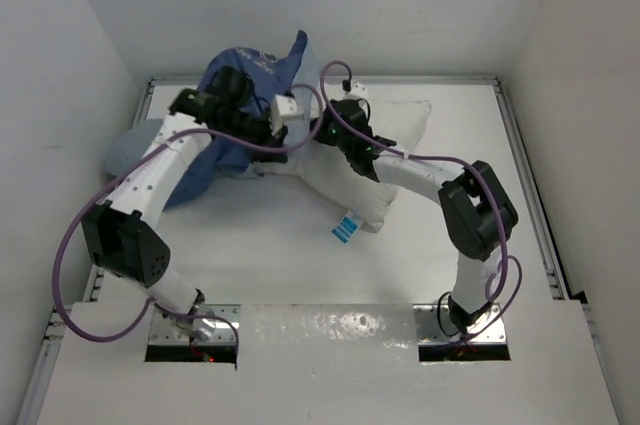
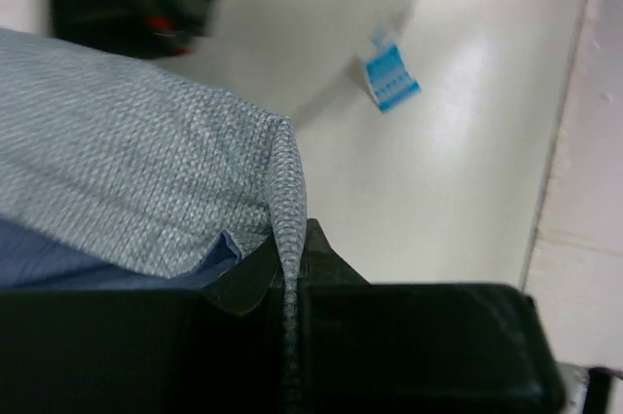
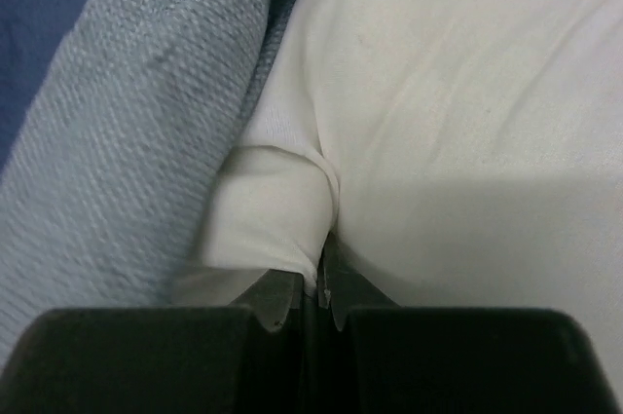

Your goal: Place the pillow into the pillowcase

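Near the table (image 1: 300, 255) far edge: left gripper (image 2: 292, 282) clamps pillowcase (image 2: 127, 170) hem, right gripper (image 3: 321, 287) clamps pillow (image 3: 467, 141) fold; we fear either thin pinch may slip under pull.

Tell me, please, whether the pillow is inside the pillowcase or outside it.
Mostly outside: the pillow lies bare on the table, one end meeting the bunched pillowcase. Whether that end is tucked in, cannot tell.

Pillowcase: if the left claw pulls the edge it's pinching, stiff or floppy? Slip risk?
Probably floppy: the pillowcase drapes in soft folds and bunches in the top view. Likely light: thin woven cloth at the left claw. Slip seems unlikely; the weave looks coarse, though only a narrow hem is pinched.
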